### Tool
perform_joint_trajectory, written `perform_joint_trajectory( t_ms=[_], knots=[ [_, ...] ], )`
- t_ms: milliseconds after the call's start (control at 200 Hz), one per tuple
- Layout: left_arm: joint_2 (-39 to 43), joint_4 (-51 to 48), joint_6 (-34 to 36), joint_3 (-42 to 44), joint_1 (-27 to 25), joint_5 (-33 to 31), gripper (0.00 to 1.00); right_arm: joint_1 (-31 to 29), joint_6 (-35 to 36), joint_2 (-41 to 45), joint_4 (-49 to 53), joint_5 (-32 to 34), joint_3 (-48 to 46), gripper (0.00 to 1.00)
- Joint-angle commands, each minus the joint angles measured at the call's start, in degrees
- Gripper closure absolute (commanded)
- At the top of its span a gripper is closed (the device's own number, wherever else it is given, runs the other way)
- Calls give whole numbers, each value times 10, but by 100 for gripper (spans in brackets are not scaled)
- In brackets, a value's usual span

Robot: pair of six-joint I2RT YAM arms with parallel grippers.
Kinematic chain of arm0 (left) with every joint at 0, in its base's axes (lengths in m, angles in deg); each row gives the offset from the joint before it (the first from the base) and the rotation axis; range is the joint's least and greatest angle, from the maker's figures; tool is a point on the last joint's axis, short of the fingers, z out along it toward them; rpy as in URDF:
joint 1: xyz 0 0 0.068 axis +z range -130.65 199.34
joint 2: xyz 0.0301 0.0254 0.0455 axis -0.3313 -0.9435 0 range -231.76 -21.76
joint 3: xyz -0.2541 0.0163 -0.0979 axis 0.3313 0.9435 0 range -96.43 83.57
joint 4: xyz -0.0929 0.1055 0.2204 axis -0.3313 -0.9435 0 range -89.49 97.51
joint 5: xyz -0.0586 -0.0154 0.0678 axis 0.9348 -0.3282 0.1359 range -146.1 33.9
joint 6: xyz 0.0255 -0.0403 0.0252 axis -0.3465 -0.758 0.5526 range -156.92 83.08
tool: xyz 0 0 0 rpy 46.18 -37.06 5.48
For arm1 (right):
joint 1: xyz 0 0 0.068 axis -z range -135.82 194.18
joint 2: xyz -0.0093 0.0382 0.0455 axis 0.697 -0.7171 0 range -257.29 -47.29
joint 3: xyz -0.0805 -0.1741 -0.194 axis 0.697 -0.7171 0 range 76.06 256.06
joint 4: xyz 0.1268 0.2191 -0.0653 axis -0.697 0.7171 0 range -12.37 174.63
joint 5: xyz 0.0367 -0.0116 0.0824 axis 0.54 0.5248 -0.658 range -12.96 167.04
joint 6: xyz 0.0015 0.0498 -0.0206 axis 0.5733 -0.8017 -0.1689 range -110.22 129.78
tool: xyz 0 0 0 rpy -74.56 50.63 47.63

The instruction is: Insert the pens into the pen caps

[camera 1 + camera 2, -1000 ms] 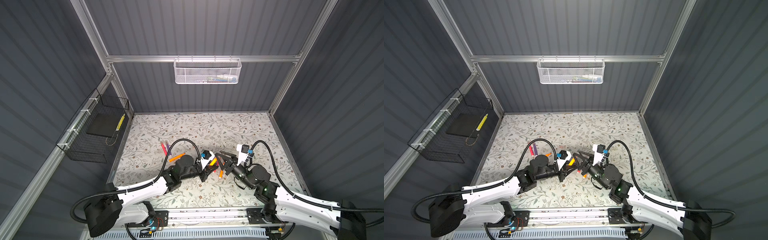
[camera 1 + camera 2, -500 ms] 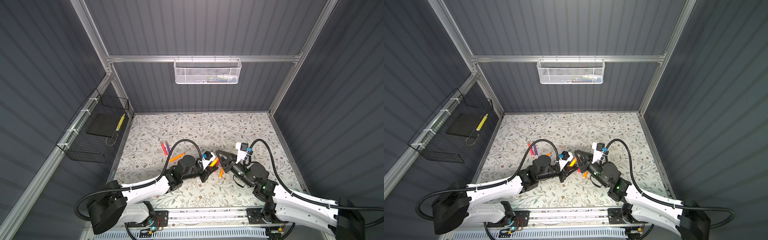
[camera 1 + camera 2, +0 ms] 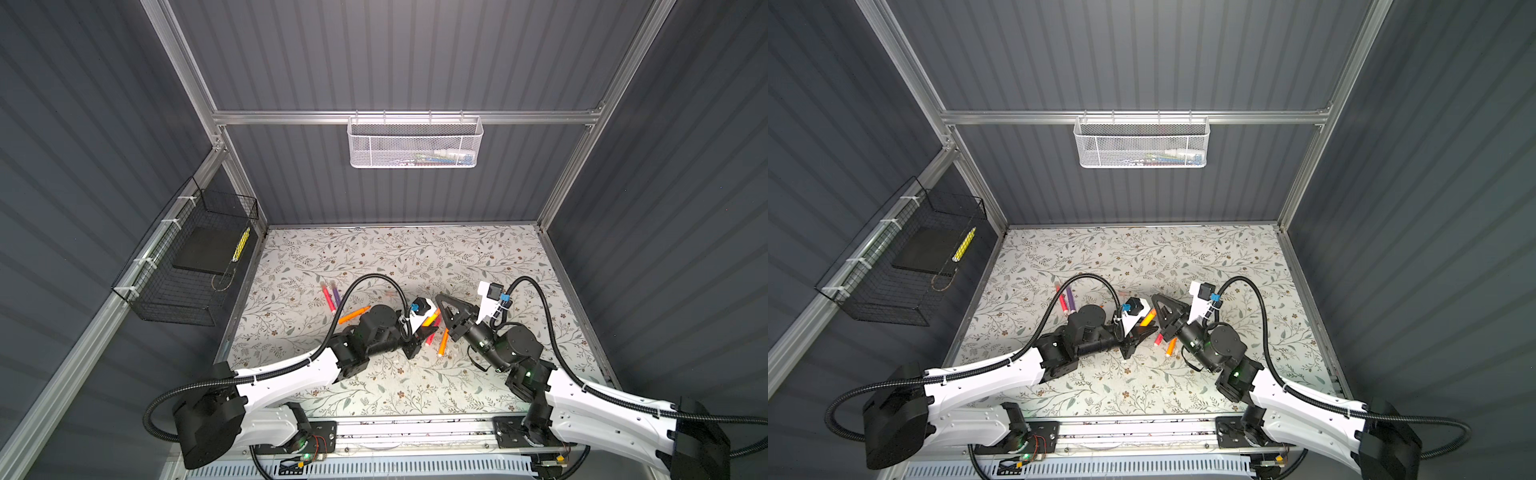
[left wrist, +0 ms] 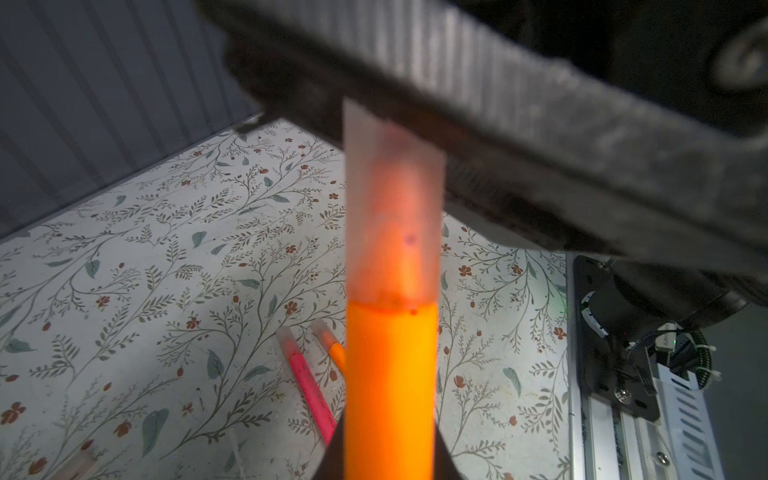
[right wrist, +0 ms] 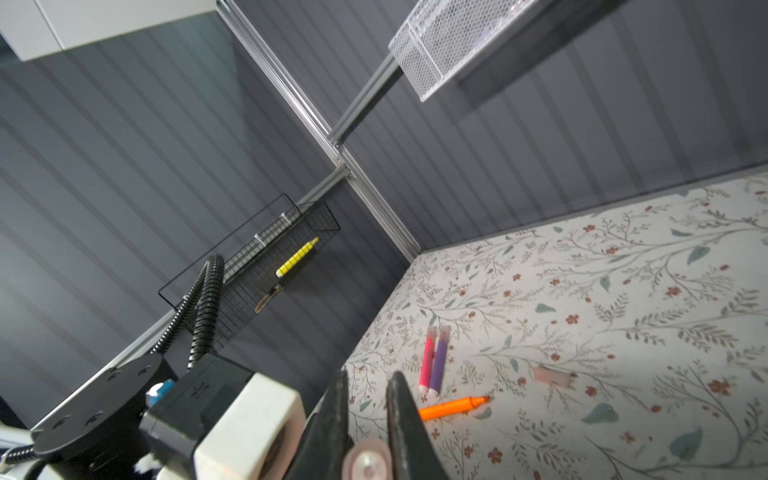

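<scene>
My left gripper (image 4: 390,451) is shut on an orange pen (image 4: 390,374), and a pale translucent pen cap (image 4: 392,216) sits over the pen's tip. In the right wrist view my right gripper (image 5: 369,376) is shut on that pen cap (image 5: 368,462), seen end-on deep between the fingers. In both top views the left gripper (image 3: 428,330) (image 3: 1144,332) and right gripper (image 3: 441,301) (image 3: 1158,301) meet mid-table around the held pen (image 3: 432,321). Loose on the table lie a pink pen (image 5: 427,359), a purple pen (image 5: 439,359), an uncapped orange pen (image 5: 453,407) and a loose cap (image 5: 552,377).
A capped pink pen (image 4: 309,386) and a capped orange pen (image 4: 332,349) lie below the grippers. A black wire basket (image 3: 187,266) hangs on the left wall with a yellow marker in it. A white mesh basket (image 3: 413,143) hangs on the back wall.
The right gripper's jaws, apart a second ago, have shut on the cap at the pen's tip. It has shifted slightly up and to the right, and the left gripper has kept hold of the pen.
</scene>
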Motion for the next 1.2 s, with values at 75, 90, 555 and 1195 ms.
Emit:
perform_joint_trajectory(
  t_ms=[75, 90, 555, 1195],
  knots=[
    [20, 36, 42, -104, 5, -32, 100, -68, 44, -15, 53, -85, -14, 100],
    [20, 35, 43, -108, 5, -28, 100, -72, 47, -17, 56, -85, -13, 100],
    [52, 15, 46, -191, 18, -41, 100, -131, 57, -48, 44, -61, -55, 100],
    [66, 82, -108, -147, 110, 56, 100, -173, 54, -93, -211, -34, -135, 100]
  ],
)
